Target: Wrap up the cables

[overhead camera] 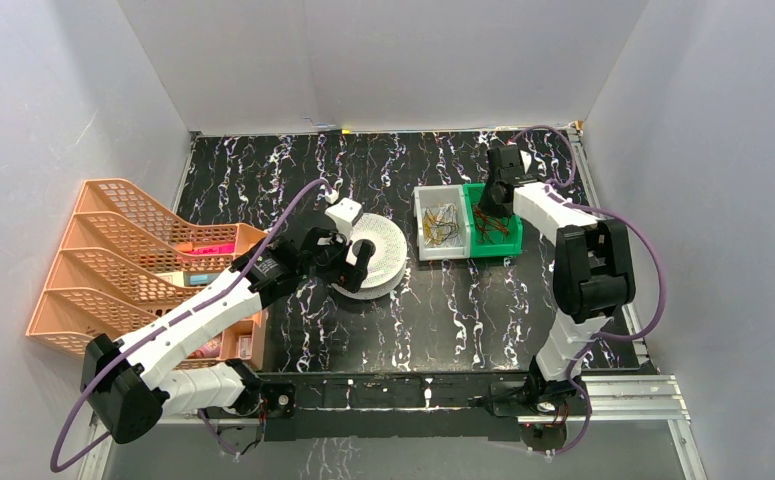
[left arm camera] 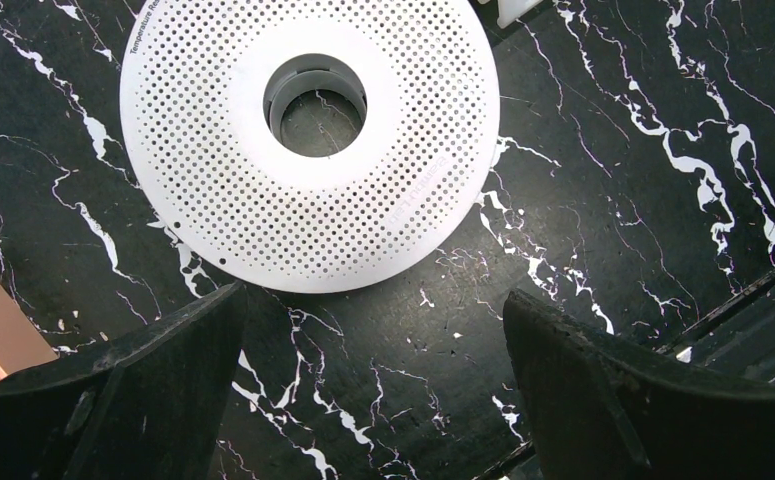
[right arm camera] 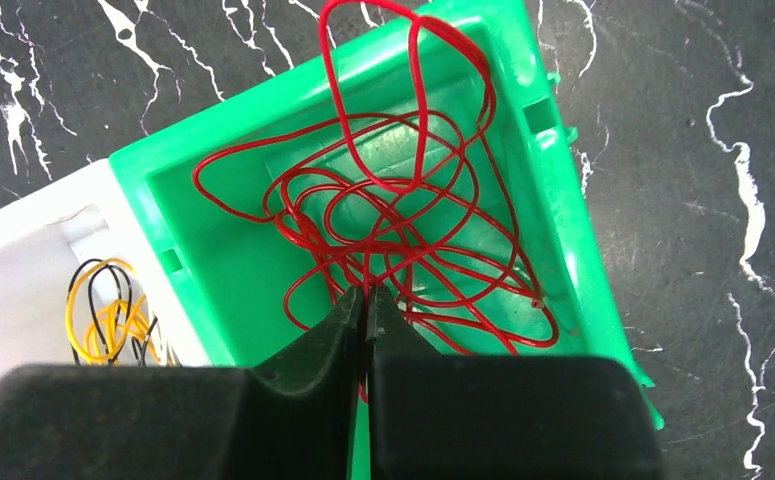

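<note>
Over at the upper right of the overhead view, the right gripper (right arm camera: pixel 366 295) is down inside the green bin (right arm camera: pixel 563 240), its two dark fingers pressed together on the cables (right arm camera: pixel 403 220) — a loose red tangle lying across the bin's floor, with one loop rising over the far rim. A strand runs straight into the closed tips. Touching the green bin on its left is a white bin (right arm camera: pixel 23 260) with short yellow wires (right arm camera: pixel 113 320) in it. Near the middle of the black marbled table (overhead camera: pixel 443 320), the left gripper (left arm camera: pixel 373 300) hangs with its jaws spread wide and nothing between them, just beside a white perforated disc (left arm camera: pixel 213 150) lying flat. An orange tray rack (overhead camera: pixel 113 250) stands at the left edge.
</note>
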{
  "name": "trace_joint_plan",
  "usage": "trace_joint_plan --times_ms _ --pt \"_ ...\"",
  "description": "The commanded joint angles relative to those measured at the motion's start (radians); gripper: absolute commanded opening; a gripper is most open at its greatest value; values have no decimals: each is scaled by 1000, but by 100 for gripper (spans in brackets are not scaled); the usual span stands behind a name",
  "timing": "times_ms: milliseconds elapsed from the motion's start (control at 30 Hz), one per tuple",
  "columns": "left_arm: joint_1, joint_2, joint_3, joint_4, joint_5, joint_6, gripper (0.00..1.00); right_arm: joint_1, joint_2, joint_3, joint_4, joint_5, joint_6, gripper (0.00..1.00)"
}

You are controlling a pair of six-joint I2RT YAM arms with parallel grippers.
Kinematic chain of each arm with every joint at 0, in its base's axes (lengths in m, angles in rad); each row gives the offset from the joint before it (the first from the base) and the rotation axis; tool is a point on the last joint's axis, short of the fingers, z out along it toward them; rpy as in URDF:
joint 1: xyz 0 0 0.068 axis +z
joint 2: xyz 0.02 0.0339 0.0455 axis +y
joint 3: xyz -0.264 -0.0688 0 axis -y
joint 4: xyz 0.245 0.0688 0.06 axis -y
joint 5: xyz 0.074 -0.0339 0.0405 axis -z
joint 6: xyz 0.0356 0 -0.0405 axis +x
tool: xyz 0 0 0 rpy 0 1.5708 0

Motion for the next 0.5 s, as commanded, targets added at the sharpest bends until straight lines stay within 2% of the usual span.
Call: trace_joint_plan --times_ms 0,33,467 --pt "2 -7 -8 3 -8 13 98 -13 -16 41 41 24 5 3" --pt "2 -5 -7 2 -10 13 98 -14 -25 41 40 27 4 0" --pt "2 -2 -6 -3 -26 14 98 -14 -304 112 5 66 -40 0"
